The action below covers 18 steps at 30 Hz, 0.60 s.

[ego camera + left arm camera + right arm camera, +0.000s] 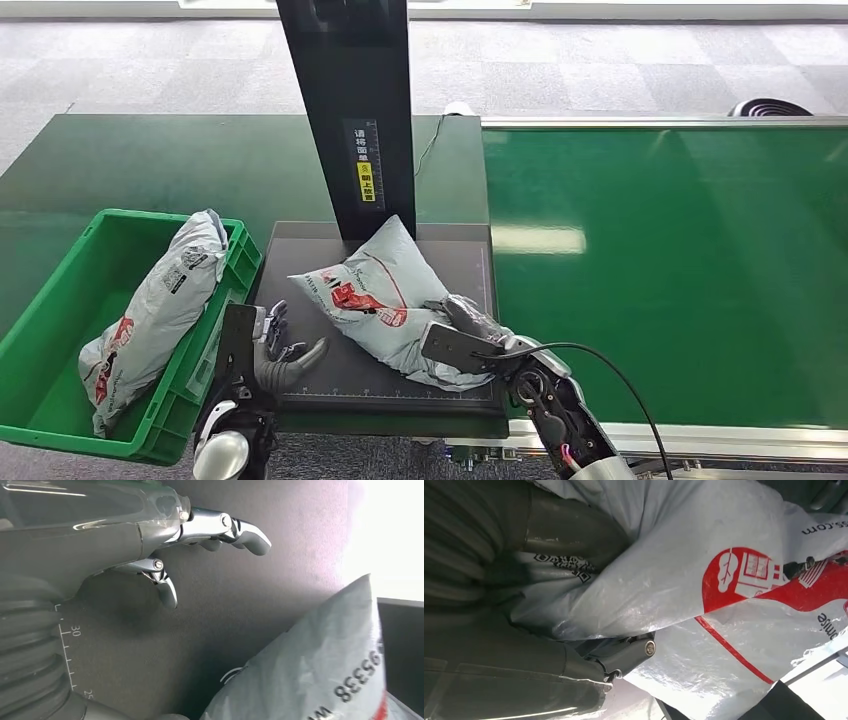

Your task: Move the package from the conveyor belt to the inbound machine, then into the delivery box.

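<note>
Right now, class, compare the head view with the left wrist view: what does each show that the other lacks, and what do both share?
Head view alone: the green plastic crate holding a grey package, the green conveyor belt, the black upright post, and the right hand gripping the parcel. Left wrist view alone: a close-up of the number printed on the mailer. Shared: the grey plastic mailer with red print, the dark scale platform, and the empty left hand.
</note>
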Tool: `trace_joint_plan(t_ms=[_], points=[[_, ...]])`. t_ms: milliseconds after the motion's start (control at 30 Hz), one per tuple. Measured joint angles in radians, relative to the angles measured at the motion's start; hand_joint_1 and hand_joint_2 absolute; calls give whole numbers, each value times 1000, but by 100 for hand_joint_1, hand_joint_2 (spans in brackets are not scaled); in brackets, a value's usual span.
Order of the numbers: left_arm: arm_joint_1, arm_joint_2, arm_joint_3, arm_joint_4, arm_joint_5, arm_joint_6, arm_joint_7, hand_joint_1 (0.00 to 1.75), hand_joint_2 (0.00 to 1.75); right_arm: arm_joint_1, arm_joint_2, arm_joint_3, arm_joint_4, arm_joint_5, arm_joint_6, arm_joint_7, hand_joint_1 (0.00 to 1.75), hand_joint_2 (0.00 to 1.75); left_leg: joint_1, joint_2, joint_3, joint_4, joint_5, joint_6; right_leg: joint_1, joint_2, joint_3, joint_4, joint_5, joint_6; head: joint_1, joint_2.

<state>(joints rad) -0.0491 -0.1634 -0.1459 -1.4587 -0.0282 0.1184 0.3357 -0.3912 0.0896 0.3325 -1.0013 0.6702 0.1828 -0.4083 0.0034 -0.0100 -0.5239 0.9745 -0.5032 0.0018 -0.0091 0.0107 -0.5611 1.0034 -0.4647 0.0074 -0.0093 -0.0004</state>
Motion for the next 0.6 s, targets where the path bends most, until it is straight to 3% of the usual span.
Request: trace_joint_plan(t_ms=[33,67,333,433,600], points=[[2,0,0,-2,2,9,0,0,175,-7,0,3,10,-5,-5,-2,3,175,0,0,0,0,0,0,0,0,0,0,0,0,0,0],[5,0,1,-6,3,20,1,0,175,-12,0,4,18,-12,-8,-6,0,175,0,0,0,0,0,0,0,0,0,0,0,0,0,0],[33,-3,9,-73,21,88,72,0,175,-19,-2,3,27,-140,44,-80,0,175,0,0,0,0,0,0,0,0,0,0,0,0,0,0],[47,-9,17,-147,60,93,174,0,175,-17,-4,1,16,-200,75,-95,0,175,0,0,-1,0,0,0,0,0,-1,0,0,0,0,0],[62,-15,29,-304,67,91,437,0,175,-18,-10,0,0,-231,88,-95,0,175,0,0,-1,0,0,0,0,0,-1,0,0,0,0,0]])
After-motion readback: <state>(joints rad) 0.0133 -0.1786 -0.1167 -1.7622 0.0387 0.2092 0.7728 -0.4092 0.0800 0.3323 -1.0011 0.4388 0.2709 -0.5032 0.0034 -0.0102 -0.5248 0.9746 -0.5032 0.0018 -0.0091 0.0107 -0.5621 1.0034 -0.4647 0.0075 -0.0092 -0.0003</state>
